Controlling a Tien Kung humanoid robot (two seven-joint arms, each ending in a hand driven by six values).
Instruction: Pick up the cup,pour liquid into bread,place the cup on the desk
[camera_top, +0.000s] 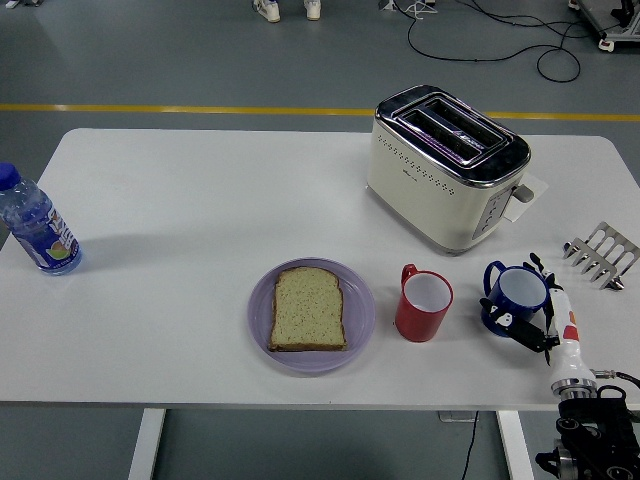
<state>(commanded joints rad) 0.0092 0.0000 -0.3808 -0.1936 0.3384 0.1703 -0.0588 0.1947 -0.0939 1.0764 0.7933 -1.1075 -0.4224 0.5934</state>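
Right robot hand (527, 315): fingers opening round the blue cup (518, 293), near the tabletop's (200, 200) right front corner.
Bread (309, 309): on the purple plate (362, 318), front edge.

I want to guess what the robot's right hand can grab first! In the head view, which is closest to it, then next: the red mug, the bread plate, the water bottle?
1. Red ceramic mug, just left of the right hand, which is letting go of the blue cup.
2. Round purple plate with bread, table centre.
3. Clear plastic water bottle, far left edge.

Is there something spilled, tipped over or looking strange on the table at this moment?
Nothing stands out. The red cup, the blue cup at the right robot hand and the bottle stand upright, the bread lies flat on its plate, and no spill shows.
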